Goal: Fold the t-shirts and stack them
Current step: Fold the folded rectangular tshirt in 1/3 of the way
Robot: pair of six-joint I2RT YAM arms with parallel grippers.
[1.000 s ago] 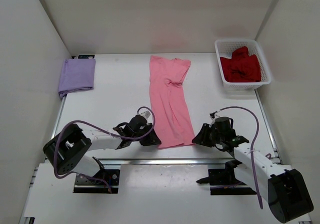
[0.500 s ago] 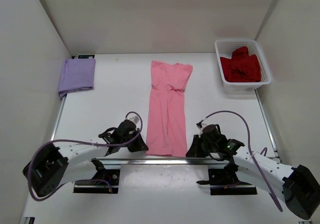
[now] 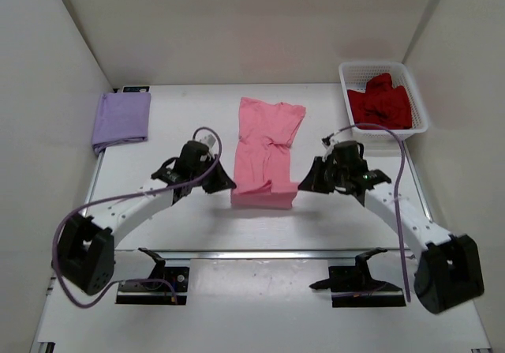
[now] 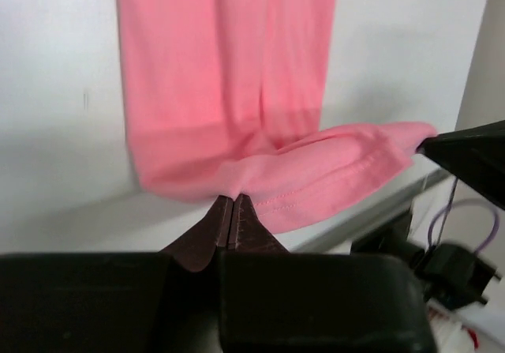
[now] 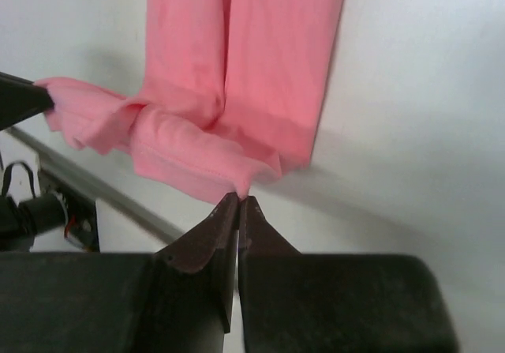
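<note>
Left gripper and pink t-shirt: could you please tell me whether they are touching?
Touching. The left wrist view shows the left gripper closed on the hem corner of the pink t-shirt, fabric pinched between its tips.

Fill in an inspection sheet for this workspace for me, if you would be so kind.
surface: white table, no stains seen.
job's things: pink t-shirt lies lengthwise mid-table, its near hem lifted and doubled over; lavender t-shirt folded at far left; dark red t-shirt crumpled in the basket.
clutter: white lattice basket at the far right corner.
grippers: left gripper shut on the pink hem's left corner; right gripper shut on its right corner.
cables: purple cables loop off both wrists, none lying on fabric.
surroundings: plain white walls on three sides.
</note>
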